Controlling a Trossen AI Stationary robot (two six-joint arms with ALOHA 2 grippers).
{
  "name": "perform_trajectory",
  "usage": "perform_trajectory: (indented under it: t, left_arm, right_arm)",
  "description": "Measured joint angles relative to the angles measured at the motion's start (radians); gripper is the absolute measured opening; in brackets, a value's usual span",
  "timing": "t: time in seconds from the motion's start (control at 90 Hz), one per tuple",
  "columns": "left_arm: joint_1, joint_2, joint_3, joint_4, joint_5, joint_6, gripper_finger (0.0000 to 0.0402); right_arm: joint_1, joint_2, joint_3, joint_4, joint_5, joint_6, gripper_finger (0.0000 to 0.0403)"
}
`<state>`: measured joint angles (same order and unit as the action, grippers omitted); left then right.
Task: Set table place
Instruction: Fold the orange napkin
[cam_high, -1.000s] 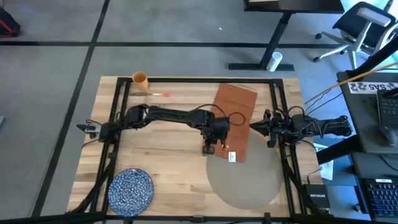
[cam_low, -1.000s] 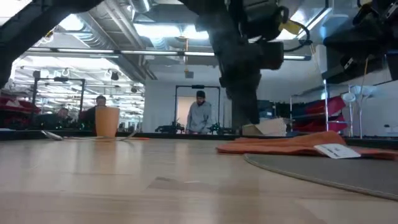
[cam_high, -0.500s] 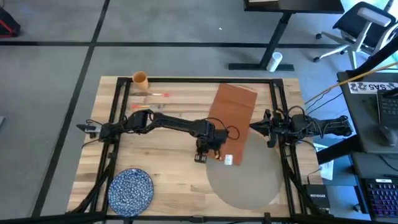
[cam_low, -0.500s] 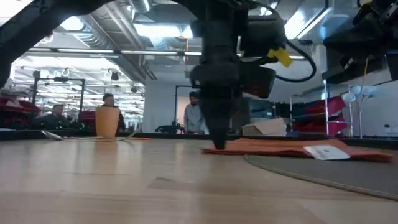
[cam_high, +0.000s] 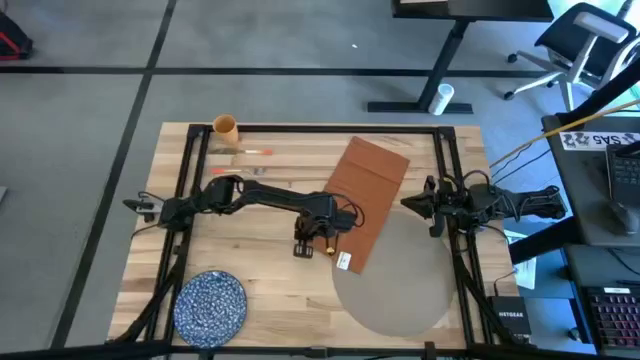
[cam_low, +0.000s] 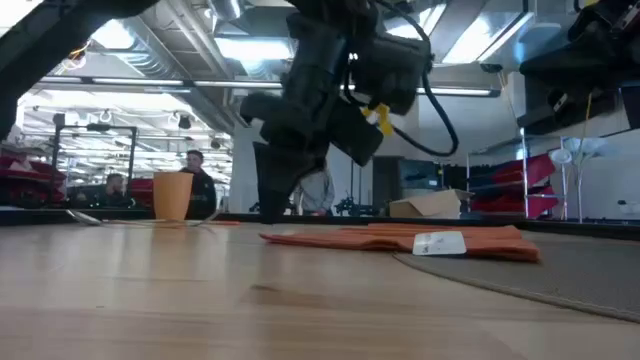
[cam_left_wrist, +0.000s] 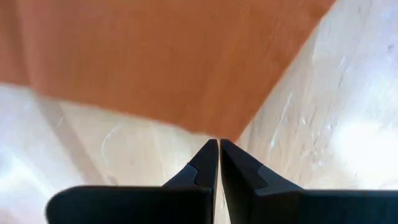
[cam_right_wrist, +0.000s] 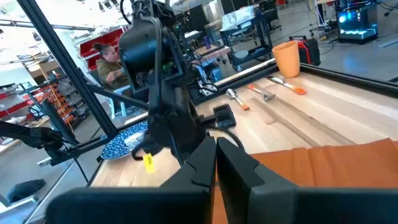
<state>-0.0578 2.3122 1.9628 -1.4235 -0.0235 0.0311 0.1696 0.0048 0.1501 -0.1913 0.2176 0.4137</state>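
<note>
Where the napkin (cam_high: 365, 199) overlaps the place (cam_high: 400, 270), the left gripper (cam_high: 311, 244) — closed, just above its corner — sits beside the mat's edge.

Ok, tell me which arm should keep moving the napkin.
Left. Its gripper is shut just above the napkin corner at mid-table, while the right gripper waits at the table's right rail.

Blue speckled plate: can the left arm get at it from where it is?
Probably yes. The blue speckled plate lies alone at the table's near-left corner, nothing on it. The left gripper isn't holding the napkin.
</note>
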Motion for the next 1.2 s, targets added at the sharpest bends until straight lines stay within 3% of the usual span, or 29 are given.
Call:
perform_trajectory:
  t: [0.189,0.389,0.544,0.644,0.889,1.2]
  left_arm:
    - [0.010,-0.160,-0.068,0.031,-0.061,-0.043,0.0000]
    - [0.037,-0.379,-0.194,0.256,-0.068,-0.029,0.0000]
    - [0.109,-0.450,-0.284,0.514,-0.071,0.073,0.0000]
    - [0.175,-0.435,-0.286,0.616,-0.075,0.173,0.0000]
    - [0.349,-0.375,-0.286,0.753,0.023,0.293,0.0000]
    - [0.452,-0.318,-0.286,0.868,0.134,0.469,0.0000]
  right_arm:
    - [0.000,0.000,0.000,0.048,0.000,0.000,0.0000]
    - [0.000,-0.001,0.000,0.260,0.057,-0.001,0.0000]
    - [0.000,0.049,0.000,0.107,0.075,0.102,0.0000]
    - [0.000,0.141,-0.001,0.021,0.036,0.193,0.0000]
    - [0.000,0.416,0.018,0.101,0.025,0.248,0.0000]
    - [0.000,0.856,0.258,-0.056,-0.040,0.243,0.0000]
